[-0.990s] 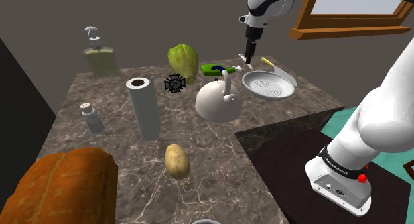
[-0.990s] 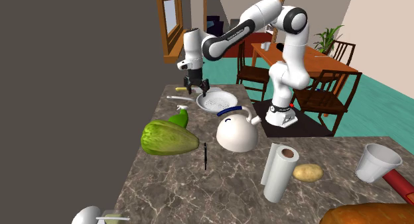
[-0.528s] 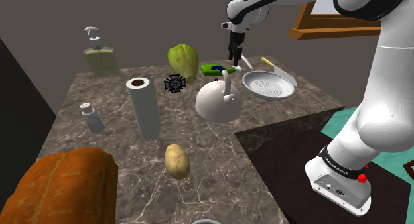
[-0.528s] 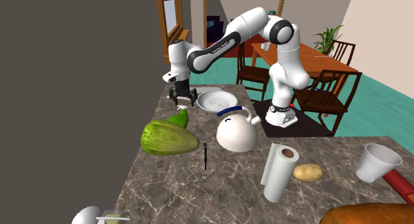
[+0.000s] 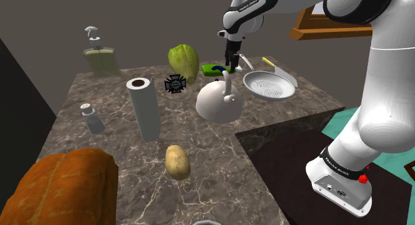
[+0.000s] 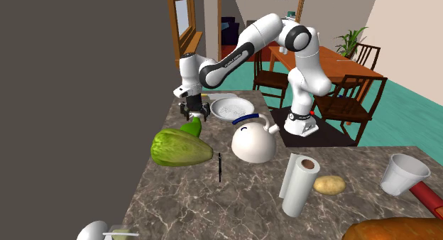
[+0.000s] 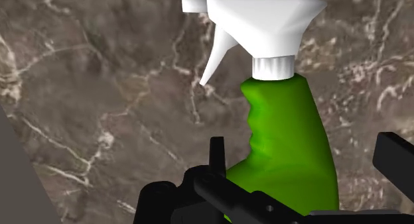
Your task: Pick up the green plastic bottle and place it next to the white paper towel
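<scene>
Brown-veined marble covers the worktop point(image 5: 219, 184), on which kitchen goods are spread, as pictured from the shoulder camera. Nearest, a brown loaf point(image 5: 63, 184) and a potato point(image 5: 177, 161) are seen. Behind them a white paper towel roll point(image 5: 143, 108) is stood upright, with a small shaker point(image 5: 92, 117) beside it at the shoulder view's left. Farther on, a white kettle point(image 5: 219, 100) is set near the middle, and a small black object point(image 5: 175, 84) is placed beyond the roll. Behind the kettle the green bottle point(image 5: 214, 70) is laid on its side, between a pale green vegetable point(image 5: 183, 58) and a round grey strainer dish point(image 5: 269, 85), well apart from the roll. The black pincer point(image 5: 230, 62) is held just above the bottle, pointed down. From the wrist camera the bottle's green body and white spray head point(image 7: 262, 20) are shown lying on the marble. The pincer's fingers point(image 7: 215, 153) are spread to either side of the body and neither flank is touched: the pincer is open and nothing is gripped. Beyond the worktop's far edge a grey wall point(image 5: 53, 17) is seen.
</scene>
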